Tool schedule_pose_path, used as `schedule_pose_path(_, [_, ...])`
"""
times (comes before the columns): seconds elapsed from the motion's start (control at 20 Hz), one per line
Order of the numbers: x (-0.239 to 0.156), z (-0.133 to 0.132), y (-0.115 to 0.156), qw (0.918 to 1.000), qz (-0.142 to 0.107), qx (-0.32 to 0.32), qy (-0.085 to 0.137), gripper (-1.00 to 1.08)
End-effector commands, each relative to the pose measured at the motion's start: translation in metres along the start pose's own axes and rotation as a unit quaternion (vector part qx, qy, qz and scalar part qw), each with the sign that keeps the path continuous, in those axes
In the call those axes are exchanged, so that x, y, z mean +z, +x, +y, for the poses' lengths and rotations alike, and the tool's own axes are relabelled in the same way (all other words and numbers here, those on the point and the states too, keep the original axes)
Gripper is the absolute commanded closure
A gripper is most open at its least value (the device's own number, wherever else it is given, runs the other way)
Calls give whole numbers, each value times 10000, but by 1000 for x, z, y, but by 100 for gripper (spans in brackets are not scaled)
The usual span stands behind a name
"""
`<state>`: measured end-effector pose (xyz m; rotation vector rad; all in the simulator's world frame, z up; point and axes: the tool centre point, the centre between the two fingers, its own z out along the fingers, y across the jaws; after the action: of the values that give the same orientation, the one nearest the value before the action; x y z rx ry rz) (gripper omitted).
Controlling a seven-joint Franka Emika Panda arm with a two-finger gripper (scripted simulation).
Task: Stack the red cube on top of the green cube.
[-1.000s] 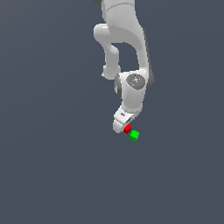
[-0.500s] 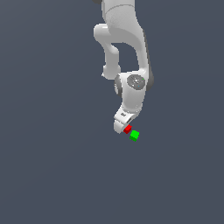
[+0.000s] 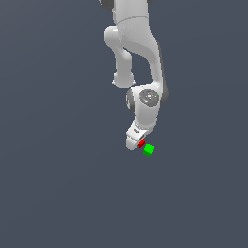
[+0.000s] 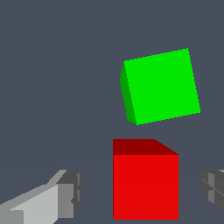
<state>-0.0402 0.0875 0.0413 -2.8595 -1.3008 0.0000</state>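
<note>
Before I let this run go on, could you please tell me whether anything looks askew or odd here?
Only one thing: the small bright-green cube sits turned at a slight angle to the small bright-red cube, apart from it. The open pincer straddles the red cube, not yet closed.

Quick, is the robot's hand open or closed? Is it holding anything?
Hand: open, holding nothing; its fingers stand on either side of the red cube, with gaps showing.

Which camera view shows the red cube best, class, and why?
The wrist view: the red cube fills much of it, between the open fingers. In the exterior view it is a tiny speck partly hidden by the gripper.
</note>
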Motion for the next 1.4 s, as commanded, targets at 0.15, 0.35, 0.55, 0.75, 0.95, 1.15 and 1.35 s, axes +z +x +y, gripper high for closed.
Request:
schedule_pose_path(0.15, [19,0,0,10000,-1,4,-1,-92])
schedule_pose_path(0.35, [21,0,0,10000,-1,4,-1,108])
schedule_pose_path(0.55, [21,0,0,10000,-1,4,-1,108])
schedule_pose_path(0.75, [21,0,0,10000,-1,4,-1,108])
schedule_pose_path(0.95, [20,1,0,10000,-1,8,-3,108])
schedule_pose_path(1.15, [11,1,0,10000,-1,8,-3,108])
schedule_pose_path(1.35, [-8,0,-1,10000,-3,7,-4,108])
